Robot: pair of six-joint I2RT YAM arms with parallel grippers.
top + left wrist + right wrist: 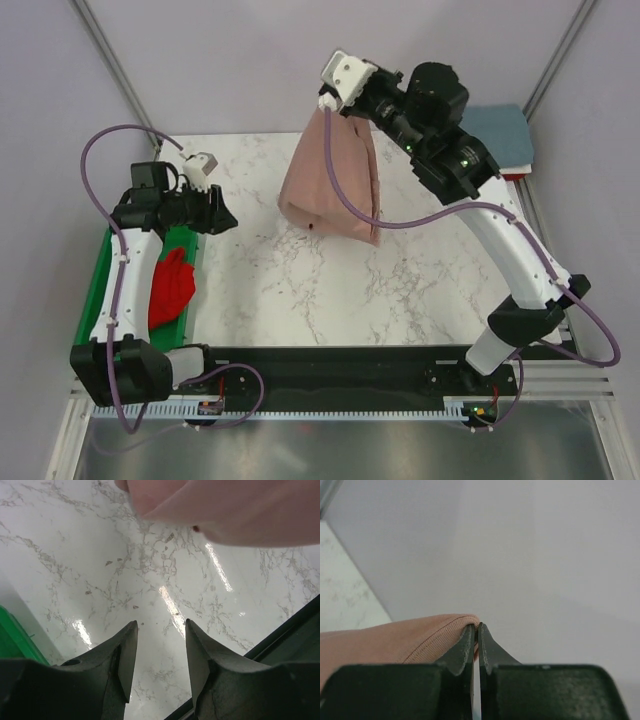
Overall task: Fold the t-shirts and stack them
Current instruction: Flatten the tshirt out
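While aloft over the marble table [300, 290], dusty-pink t-shirt [335, 190] — right tool [476, 626] clamped on its edge, left tool [160, 622] apart.

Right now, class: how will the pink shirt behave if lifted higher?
Probably floppy: the pink shirt hangs in soft folds from the right jaws. Likely light, since a thin pinch at its edge holds it up.

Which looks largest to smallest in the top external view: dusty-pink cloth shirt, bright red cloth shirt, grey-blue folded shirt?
1. Dusty-pink cloth shirt, largest, though it hangs lifted, nearer the camera.
2 or 3. Grey-blue folded shirt and bright red cloth shirt: visible parts look alike, each partly hidden, so unranked.
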